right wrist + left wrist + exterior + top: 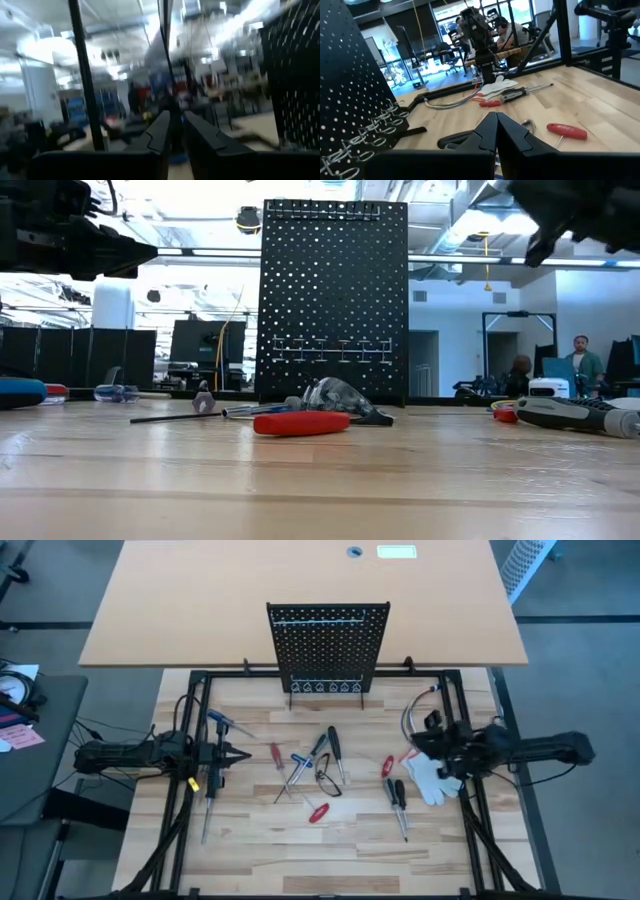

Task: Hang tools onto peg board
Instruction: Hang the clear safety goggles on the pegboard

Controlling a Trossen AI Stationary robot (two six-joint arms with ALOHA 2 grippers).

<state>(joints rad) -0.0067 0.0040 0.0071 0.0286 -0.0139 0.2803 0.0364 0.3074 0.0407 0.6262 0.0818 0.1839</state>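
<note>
1. Nine tools, at least, could be counted loose on the wooden table (260, 860), none of them hung. Nearest lay a red-handled tool (318, 812), with a black-handled screwdriver (398, 796) to its right.
2. One white glove (430, 778) lay right of that, beside another small red-handled tool (388, 767).
3. Two grippers hovered at mid-depth.
   - The left gripper (243, 753) sat on the left with its fingers pressed together on nothing, probably parked.
   - The right gripper (176, 116) was raised on the right, near the glove. Its fingers stood a sliver apart, and they pinched nothing.
4. Four slim screwdrivers made a central cluster within either arm's reach: one red (275, 755), one blue (298, 762) and two black (335, 752).
5. One more blue-handled screwdriver (215, 720) lay farther left.
6. One peg board (328, 640) stood upright at the far edge. Its two rows of hooks (328, 688) were bare and faced the arms, so tools could be brought straight in.
</note>
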